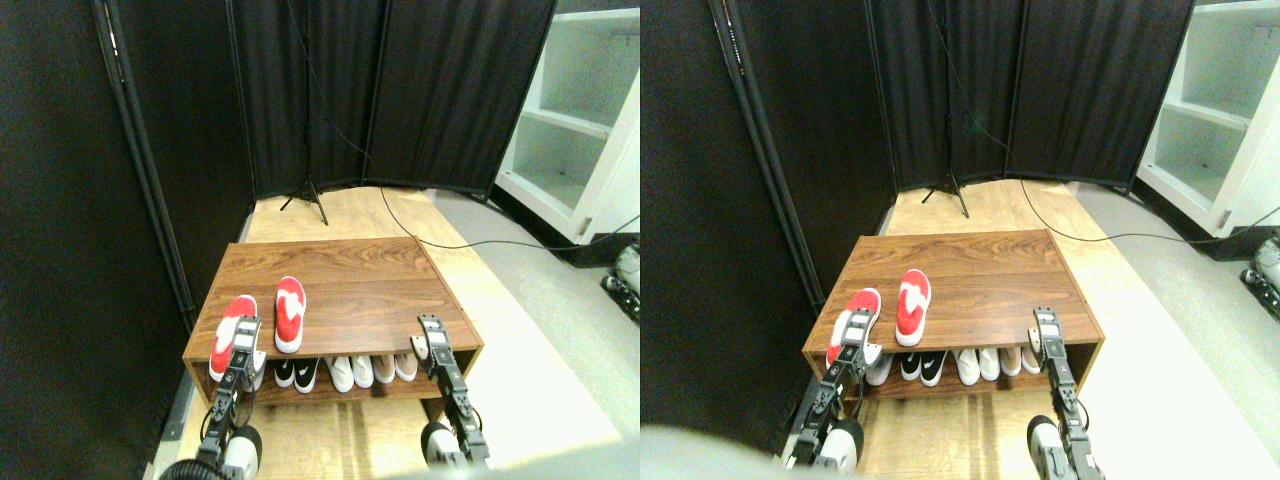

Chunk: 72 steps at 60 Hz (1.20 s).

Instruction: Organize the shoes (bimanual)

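Left fingers [246, 331] over left red shoe [228, 330]

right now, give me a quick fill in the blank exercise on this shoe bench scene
1. The two red shoes lie on ____ of the wooden bench.
2. The row of other shoes sits on the shelf ____ the bench top.
3. The left gripper is at the red shoe nearer the bench's ____ edge.
4. The right gripper holds ____ shoe.

Missing words: top; under; left; no
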Each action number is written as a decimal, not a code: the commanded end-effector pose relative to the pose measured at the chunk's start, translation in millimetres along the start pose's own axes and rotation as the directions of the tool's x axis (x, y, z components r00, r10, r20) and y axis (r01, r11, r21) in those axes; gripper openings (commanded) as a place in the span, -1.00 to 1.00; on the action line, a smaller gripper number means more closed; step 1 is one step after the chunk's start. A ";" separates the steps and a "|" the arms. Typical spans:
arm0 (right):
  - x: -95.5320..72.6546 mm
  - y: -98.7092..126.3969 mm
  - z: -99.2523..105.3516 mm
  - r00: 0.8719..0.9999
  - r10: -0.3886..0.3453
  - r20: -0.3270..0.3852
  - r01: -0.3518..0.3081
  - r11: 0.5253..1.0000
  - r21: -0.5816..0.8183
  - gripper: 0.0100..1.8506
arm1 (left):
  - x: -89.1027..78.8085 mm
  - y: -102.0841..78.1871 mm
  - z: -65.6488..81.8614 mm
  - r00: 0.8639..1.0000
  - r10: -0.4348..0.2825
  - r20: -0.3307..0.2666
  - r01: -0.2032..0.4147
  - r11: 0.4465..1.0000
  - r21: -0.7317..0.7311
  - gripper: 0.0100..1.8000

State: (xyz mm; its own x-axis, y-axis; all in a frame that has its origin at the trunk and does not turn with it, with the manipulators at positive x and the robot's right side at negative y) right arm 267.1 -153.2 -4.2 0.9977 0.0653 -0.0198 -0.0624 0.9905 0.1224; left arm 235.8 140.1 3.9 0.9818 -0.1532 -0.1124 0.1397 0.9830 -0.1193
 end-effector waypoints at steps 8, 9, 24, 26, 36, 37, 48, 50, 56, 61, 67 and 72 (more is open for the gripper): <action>5.8 -3.7 1.0 0.996 0.012 0.083 -0.027 0.983 0.181 -0.56 | -15.7 -0.4 13.6 0.996 0.055 0.065 -0.050 0.996 -0.080 -0.30; 6.2 -4.1 1.0 0.996 0.011 0.090 -0.029 0.978 0.206 -0.55 | -17.3 0.5 13.8 0.996 0.060 0.071 -0.053 0.994 -0.097 -0.29; 6.7 -7.0 0.1 0.994 -0.013 0.104 -0.038 0.881 0.472 -0.52 | -31.1 12.8 12.6 0.988 0.106 0.114 -0.082 0.976 -0.202 -0.26; 5.2 -6.7 0.5 0.993 -0.023 0.113 -0.040 0.849 0.527 -0.53 | -32.5 14.5 12.1 0.988 0.106 0.117 -0.080 0.975 -0.205 -0.25; -10.5 -4.5 5.6 0.990 -0.016 0.142 -0.082 0.751 0.655 -0.55 | -36.0 23.9 7.5 0.983 0.130 0.128 -0.089 0.955 -0.281 -0.21; -12.8 -4.4 6.1 0.990 -0.017 0.143 -0.085 0.735 0.673 -0.54 | -36.4 25.1 6.8 0.982 0.139 0.131 -0.096 0.952 -0.291 -0.20; -29.3 -3.9 9.1 0.991 -0.049 0.126 -0.071 0.601 0.796 -0.55 | -39.3 35.1 0.3 0.968 0.213 0.133 -0.144 0.905 -0.401 0.01; -32.2 -4.6 9.1 0.991 -0.055 0.121 -0.070 0.564 0.823 -0.53 | -39.8 37.7 -1.7 0.962 0.238 0.133 -0.155 0.879 -0.451 0.07; -36.9 -6.4 9.1 0.992 -0.058 0.111 -0.063 0.539 0.840 -0.48 | -39.4 42.6 -7.3 0.954 0.273 0.124 -0.160 0.814 -0.559 0.20; -37.0 -7.5 8.3 0.992 -0.074 0.105 -0.050 0.525 0.849 -0.48 | -39.3 44.4 -12.4 0.951 0.282 0.129 -0.151 0.784 -0.603 0.28; -33.5 -8.7 6.0 0.991 -0.081 0.105 -0.048 0.521 0.852 -0.49 | -40.0 47.2 -20.5 0.941 0.309 0.140 -0.148 0.744 -0.652 0.45; -31.7 -8.1 5.4 0.991 -0.082 0.101 -0.043 0.523 0.851 -0.48 | -40.6 47.6 -24.2 0.938 0.322 0.132 -0.162 0.740 -0.653 0.59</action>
State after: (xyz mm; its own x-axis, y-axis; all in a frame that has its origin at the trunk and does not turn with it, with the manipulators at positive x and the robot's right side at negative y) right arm 233.3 -164.2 -2.6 0.9987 -0.0220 0.0464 -0.0330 0.4163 0.9086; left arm 198.5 190.5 -24.3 0.9836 0.1712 -0.0571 -0.1597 0.6782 -0.7173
